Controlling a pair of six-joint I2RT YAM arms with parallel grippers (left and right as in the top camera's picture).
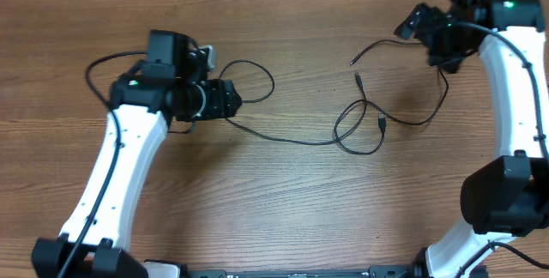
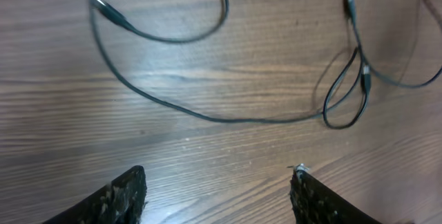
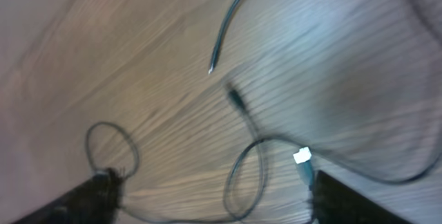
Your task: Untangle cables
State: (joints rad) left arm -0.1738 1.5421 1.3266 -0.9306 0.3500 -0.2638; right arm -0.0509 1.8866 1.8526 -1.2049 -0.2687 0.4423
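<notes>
Overhead: thin black loosely looped cables (image 1: 335, 132)

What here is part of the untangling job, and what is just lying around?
Part of the job: thin black cables; left claw; right claw.
Just there: wooden table; arms' own thicker wires.

I see both arms in curved white shells, the left arm (image 1: 120, 154) and the right arm (image 1: 515, 81), with bulky black joint housings (image 1: 506, 196) and thin black wires (image 1: 88, 74) trailing along them. A green light (image 1: 509, 5) glows on the right one. My fingers (image 2: 128, 193) are black and rough-surfaced.
</notes>
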